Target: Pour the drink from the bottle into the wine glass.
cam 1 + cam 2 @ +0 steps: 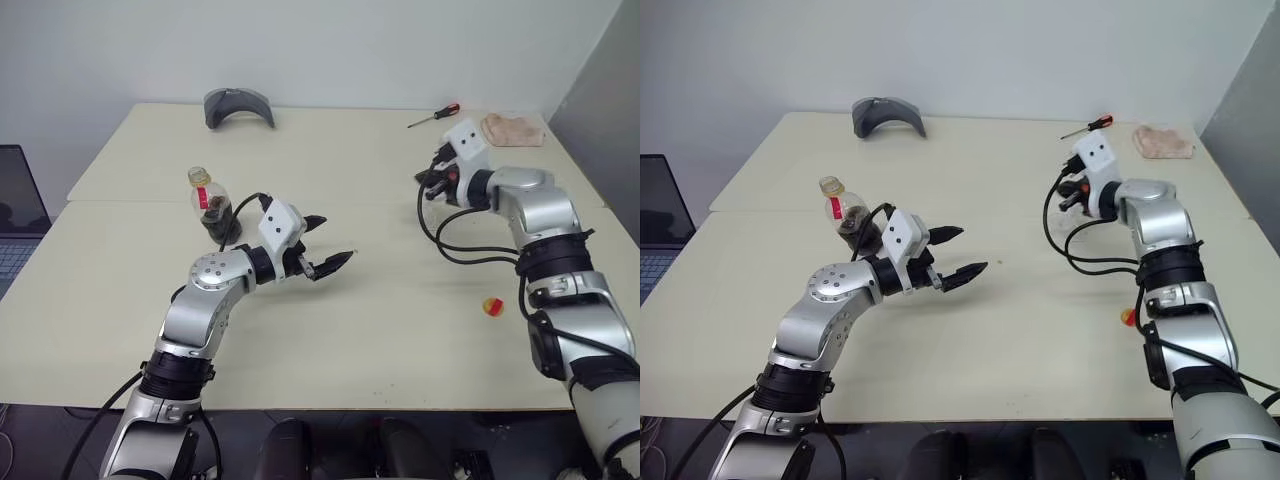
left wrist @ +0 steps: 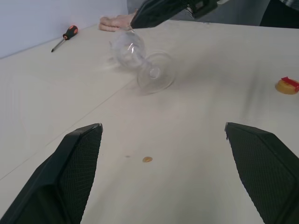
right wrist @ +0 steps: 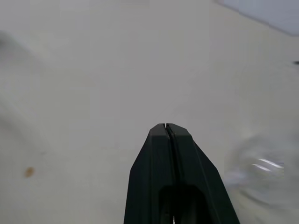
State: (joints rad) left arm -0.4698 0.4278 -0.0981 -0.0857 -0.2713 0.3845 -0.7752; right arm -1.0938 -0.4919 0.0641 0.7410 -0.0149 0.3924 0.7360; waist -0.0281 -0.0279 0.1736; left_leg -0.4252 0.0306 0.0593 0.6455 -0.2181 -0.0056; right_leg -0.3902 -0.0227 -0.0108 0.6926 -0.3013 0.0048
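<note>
Meanwhile, upper centre in the left wrist view, the clear stemmed wine glass (image 2: pixel 140 58) tips beside the closed, empty right tool (image 2: pixel 140 21); the left tool (image 1: pixel 327 246) gapes wide, empty.

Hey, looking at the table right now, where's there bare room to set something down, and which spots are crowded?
Bare: the wide middle of the table between the open left gripper and the cap; also the far strip between the grey holder and the screwdriver. Crowded: around the bottle behind the left arm, and by the shut right gripper, where the wine glass lies tipped.
</note>
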